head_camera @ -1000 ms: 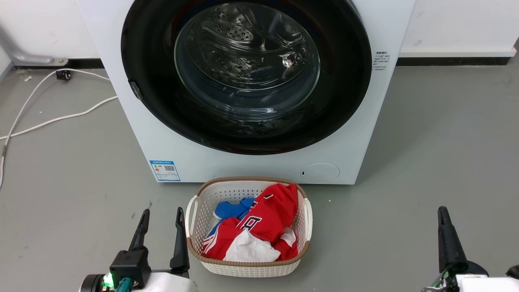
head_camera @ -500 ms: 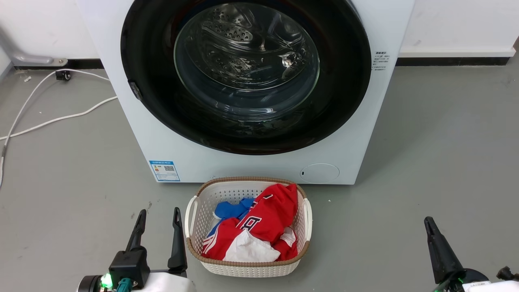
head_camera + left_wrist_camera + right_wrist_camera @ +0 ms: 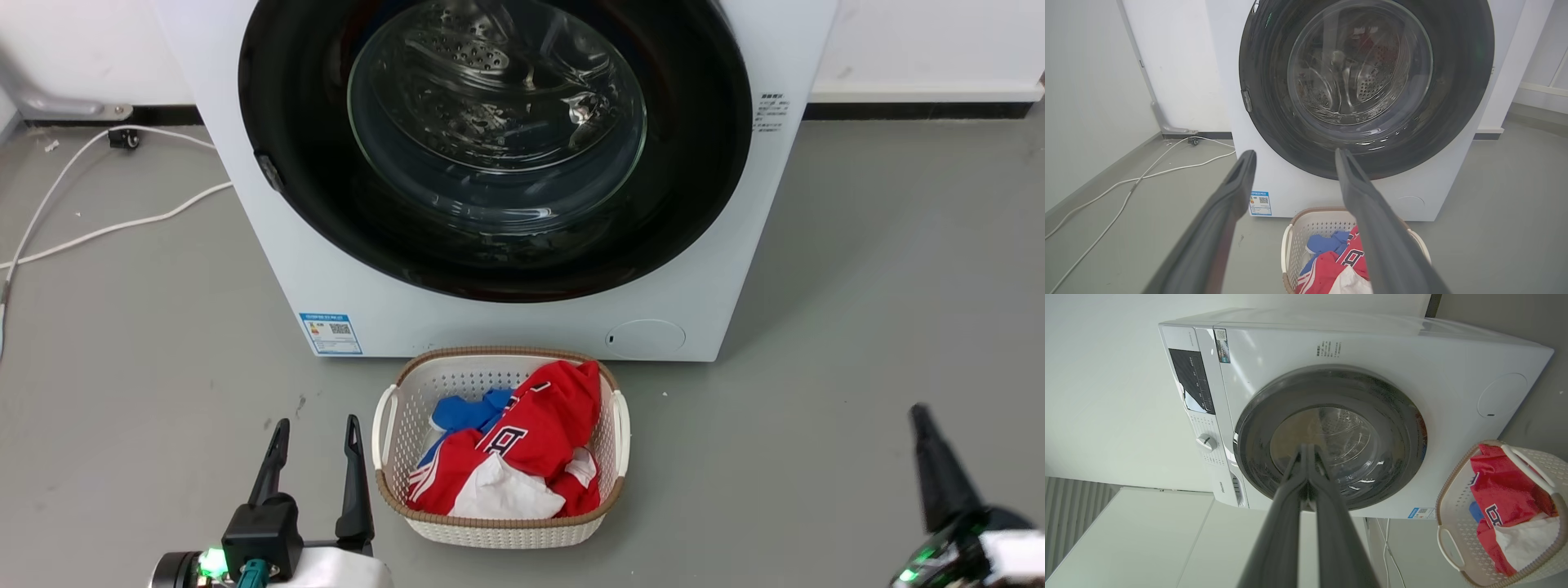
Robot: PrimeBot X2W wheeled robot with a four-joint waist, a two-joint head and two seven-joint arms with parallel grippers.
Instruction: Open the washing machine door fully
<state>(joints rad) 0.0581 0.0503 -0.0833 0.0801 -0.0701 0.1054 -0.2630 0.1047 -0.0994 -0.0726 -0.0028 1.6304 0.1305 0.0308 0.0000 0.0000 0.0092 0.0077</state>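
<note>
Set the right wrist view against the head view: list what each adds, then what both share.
Right wrist view adds: the control panel and dial of the washing machine, and the right gripper with its fingers pressed together. Head view adds: the left gripper, fingers apart, left of the laundry basket. Both share: the machine, its black door shut, and the basket of red, blue and white clothes in front of it.

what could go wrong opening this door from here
The laundry basket sits right before the washing machine door, so reaching or rolling in may knock it. The white cable trails off to the left; rolling that way might snag it.
</note>
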